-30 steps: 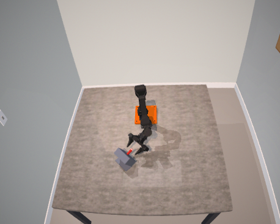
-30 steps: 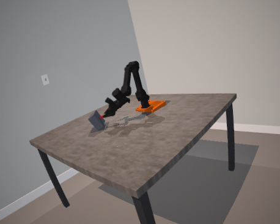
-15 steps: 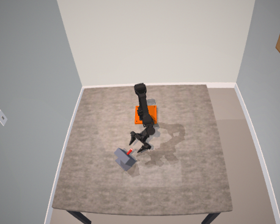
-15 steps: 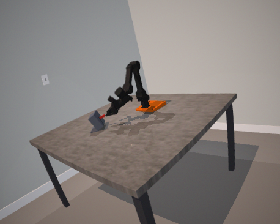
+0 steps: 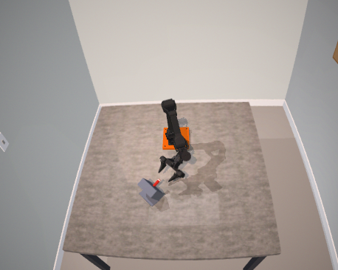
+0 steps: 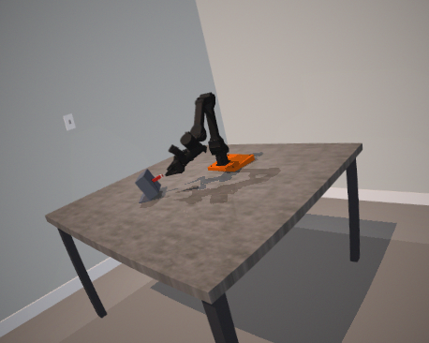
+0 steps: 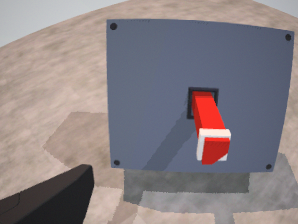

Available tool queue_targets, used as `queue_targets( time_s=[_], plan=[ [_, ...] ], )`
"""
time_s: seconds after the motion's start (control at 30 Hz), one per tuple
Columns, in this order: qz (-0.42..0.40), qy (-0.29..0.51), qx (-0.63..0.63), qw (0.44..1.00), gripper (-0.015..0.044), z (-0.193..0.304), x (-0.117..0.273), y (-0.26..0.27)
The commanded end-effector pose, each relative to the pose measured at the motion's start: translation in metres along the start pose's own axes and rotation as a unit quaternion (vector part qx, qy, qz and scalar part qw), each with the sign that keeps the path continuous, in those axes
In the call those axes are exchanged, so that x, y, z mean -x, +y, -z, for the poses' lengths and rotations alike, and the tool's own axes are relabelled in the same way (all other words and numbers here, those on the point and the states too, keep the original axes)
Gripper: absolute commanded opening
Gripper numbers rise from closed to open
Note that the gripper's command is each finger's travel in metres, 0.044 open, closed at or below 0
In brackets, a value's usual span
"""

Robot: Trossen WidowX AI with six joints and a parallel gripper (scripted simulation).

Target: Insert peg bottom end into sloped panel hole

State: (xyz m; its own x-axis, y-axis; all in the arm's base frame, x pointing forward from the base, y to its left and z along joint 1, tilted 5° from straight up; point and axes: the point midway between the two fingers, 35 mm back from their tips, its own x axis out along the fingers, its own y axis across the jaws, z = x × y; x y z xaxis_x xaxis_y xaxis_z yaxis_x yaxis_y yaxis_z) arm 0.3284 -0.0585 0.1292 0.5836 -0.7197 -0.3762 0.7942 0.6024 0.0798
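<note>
The red square-sided peg [image 5: 156, 183] [image 6: 156, 178] [image 7: 209, 114] stands out of the sloped grey-blue panel [image 5: 147, 187] [image 6: 148, 186] [image 7: 150, 75], with a white band near its outer end. Its lower end is inside the square dark-rimmed hole [image 7: 190, 109], its sides roughly in line with the hole's. How deep it sits cannot be seen. My gripper [image 5: 164, 176] is wide open and empty, backed off from the peg's outer end on the robot's side. In the wrist view one dark finger shows at lower left, clear of the peg; the other is out of view.
The arm's orange base plate [image 5: 166, 147] [image 6: 244, 161] is on the table [image 5: 111, 155] [image 6: 211, 239] behind the gripper. The panel's foot [image 5: 147, 199] rests on the table. Screw-like dark dots mark the panel's corners. Walls stand beyond the table's rear and side.
</note>
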Motion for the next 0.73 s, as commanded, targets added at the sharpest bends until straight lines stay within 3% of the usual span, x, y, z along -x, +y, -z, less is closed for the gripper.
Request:
queue_targets(
  time_s=[0.0, 0.7],
  plan=[
    [-0.002, -0.004, -0.005, 1.000, 0.0440, -0.002, 0.007, 0.000],
    [-0.003, -0.007, -0.004, 1.000, 0.0440, 0.001, 0.030, 0.001]
  ],
)
